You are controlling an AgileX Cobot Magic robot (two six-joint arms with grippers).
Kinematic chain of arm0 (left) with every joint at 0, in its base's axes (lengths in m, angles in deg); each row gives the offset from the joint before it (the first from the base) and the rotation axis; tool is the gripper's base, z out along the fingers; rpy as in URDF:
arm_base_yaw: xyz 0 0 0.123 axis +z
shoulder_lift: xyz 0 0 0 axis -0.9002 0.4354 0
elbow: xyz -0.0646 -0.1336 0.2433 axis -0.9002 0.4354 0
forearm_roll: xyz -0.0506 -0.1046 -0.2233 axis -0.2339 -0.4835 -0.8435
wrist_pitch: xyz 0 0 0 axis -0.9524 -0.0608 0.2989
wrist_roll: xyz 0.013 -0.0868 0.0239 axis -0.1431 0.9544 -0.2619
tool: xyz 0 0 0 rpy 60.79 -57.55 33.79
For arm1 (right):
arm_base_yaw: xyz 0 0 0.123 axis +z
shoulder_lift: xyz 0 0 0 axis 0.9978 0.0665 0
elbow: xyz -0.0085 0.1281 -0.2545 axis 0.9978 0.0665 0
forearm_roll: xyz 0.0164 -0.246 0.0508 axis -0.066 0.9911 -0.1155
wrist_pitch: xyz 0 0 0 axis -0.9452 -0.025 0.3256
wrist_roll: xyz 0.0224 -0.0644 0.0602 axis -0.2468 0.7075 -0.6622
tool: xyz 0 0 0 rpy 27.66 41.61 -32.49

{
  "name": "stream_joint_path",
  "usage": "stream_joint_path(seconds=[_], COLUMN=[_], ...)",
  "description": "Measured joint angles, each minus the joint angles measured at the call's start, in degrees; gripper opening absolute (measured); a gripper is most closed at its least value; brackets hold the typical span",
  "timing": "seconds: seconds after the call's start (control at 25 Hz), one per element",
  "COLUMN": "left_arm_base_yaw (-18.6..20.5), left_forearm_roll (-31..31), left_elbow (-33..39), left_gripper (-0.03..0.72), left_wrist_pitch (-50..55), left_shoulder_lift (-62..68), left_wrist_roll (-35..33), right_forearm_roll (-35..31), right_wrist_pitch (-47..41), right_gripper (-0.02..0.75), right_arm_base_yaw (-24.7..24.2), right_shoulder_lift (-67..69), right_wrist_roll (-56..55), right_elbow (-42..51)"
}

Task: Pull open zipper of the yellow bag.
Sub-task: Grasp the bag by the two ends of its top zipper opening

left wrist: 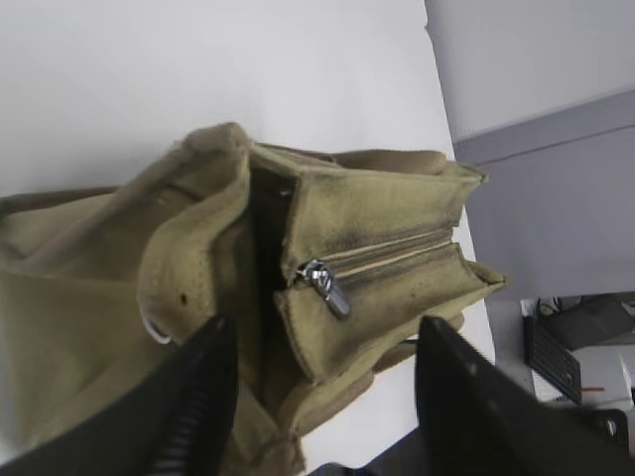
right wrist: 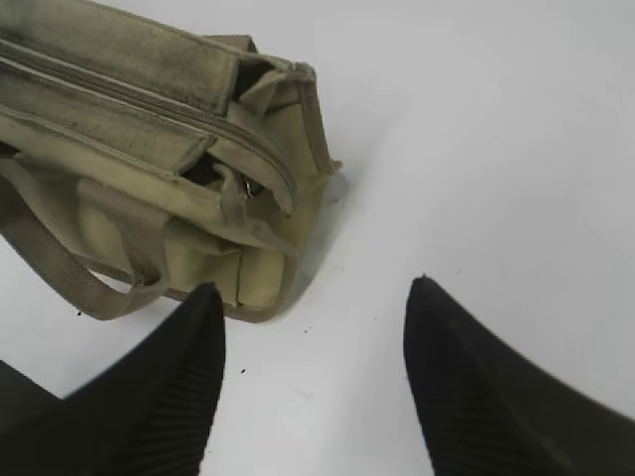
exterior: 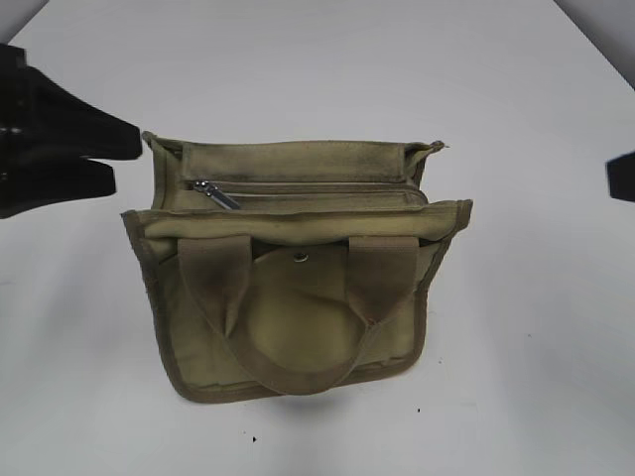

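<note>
The yellow bag (exterior: 298, 297) lies on the white table, handle and snap flap toward the camera. Its zipper (exterior: 317, 188) runs shut along the top, with the silver pull tab (exterior: 213, 193) at the left end. My left gripper (exterior: 124, 161) hovers open just left of the bag's left end, touching nothing. In the left wrist view the left gripper (left wrist: 324, 322) frames that end, the pull tab (left wrist: 327, 288) a little beyond the fingertips. My right gripper (right wrist: 314, 286) is open over bare table, right of the bag (right wrist: 149, 169). Only its edge (exterior: 622, 177) shows in the exterior view.
The white table (exterior: 516, 377) surrounds the bag on all sides. The table's far edge and a grey floor (left wrist: 556, 198) show past the bag in the left wrist view. The bag's webbing handle hangs over its front.
</note>
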Motion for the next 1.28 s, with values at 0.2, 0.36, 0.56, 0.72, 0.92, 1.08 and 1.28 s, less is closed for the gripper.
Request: stream_joint_path(seconds=[0.2,0.36,0.56,0.72,0.92,1.08,1.28], left_arm_base_yaw=[-5.3,-6.6,-7.0,-7.0,-7.0,-7.0,-7.0], left_forearm_roll=[-0.2,-0.3,-0.3,-0.3,-0.2,0.3,2.0], left_elbow=[-3.1,-6.1,-9.0,-10.7,-11.4,-12.6,-14.3], left_gripper=[0.439,0.439,0.413,0.237,0.075,0.027,0.027], left_wrist_pitch=[-3.7,-5.5,-6.5,-5.8,-4.7,-3.5,-1.7], left_shoulder_lift=[6.5,10.5,14.1,16.2,17.0,17.0,17.0], left_wrist_roll=[-0.1,-0.1,-0.1,-0.1,-0.1,-0.1,-0.1], right_forearm_roll=[0.1,1.5,4.3,6.5,7.9,10.1,11.8], right_wrist_pitch=[0.1,0.3,0.3,0.7,3.6,5.1,5.2], right_gripper=[0.449,0.449,0.449,0.449,0.449,0.449,0.449], right_arm_base_yaw=[5.4,11.6,19.8,25.9,32.0,34.3,34.9], right_shoulder_lift=[13.2,21.8,30.1,36.2,44.1,49.4,53.2], right_wrist_roll=[3.8,5.1,5.5,6.6,7.1,7.2,7.3], right_elbow=[-9.9,-17.7,-25.6,-30.4,-35.0,-38.8,-40.5])
